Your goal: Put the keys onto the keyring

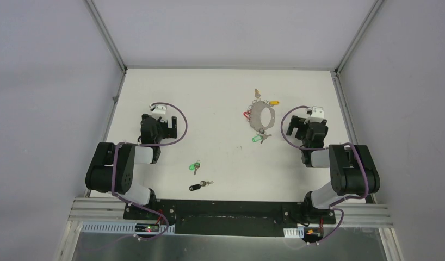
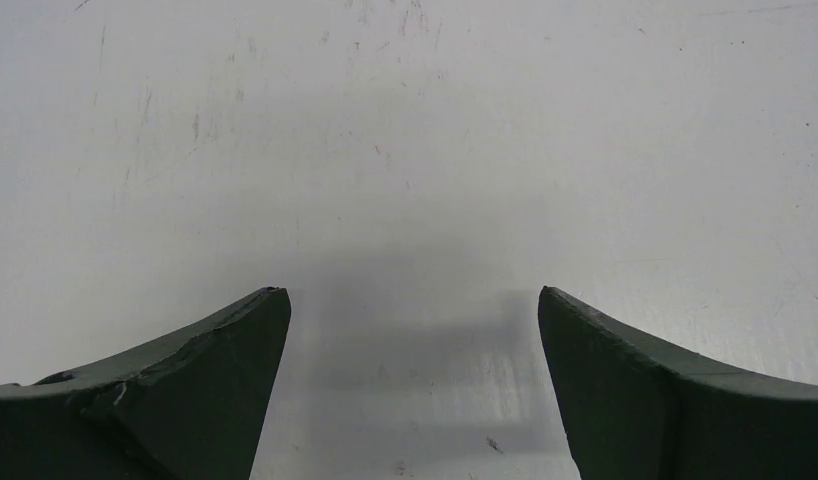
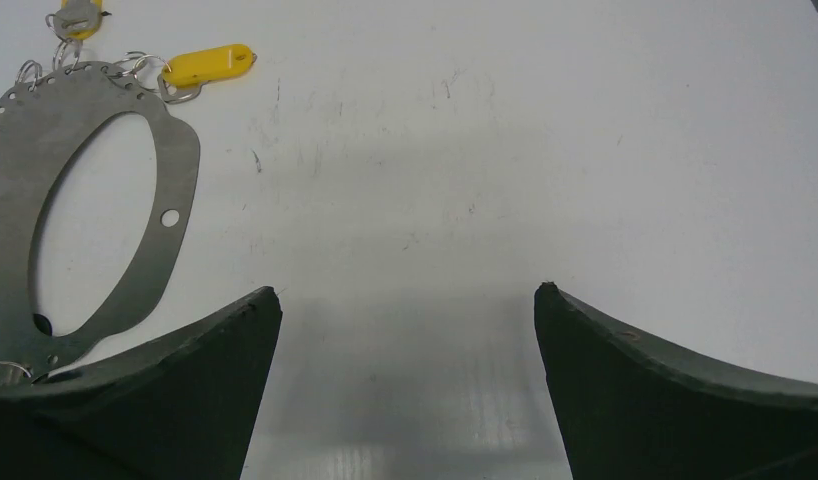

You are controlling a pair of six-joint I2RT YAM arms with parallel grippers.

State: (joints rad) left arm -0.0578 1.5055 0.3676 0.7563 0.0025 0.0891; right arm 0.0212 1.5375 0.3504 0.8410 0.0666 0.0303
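Two loose keys lie on the white table near the front middle: a green-capped key (image 1: 195, 166) and, just below it, a black-capped key (image 1: 199, 186). The keyring (image 1: 263, 116) is a flat grey metal ring at the back right, strung with small keys with red, yellow and green caps. In the right wrist view the keyring (image 3: 175, 180) fills the left side, a yellow tag (image 3: 210, 64) hooked to its top. My right gripper (image 3: 407, 292) is open just right of the ring, with nothing between its fingers. My left gripper (image 2: 413, 292) is open over bare table at the left, far from the keys.
The table (image 1: 220, 92) is boxed by pale walls with metal rails along the left and right edges. Both arm bases sit on the black mount at the near edge. A green-capped key (image 1: 255, 139) hangs off the ring's near side.
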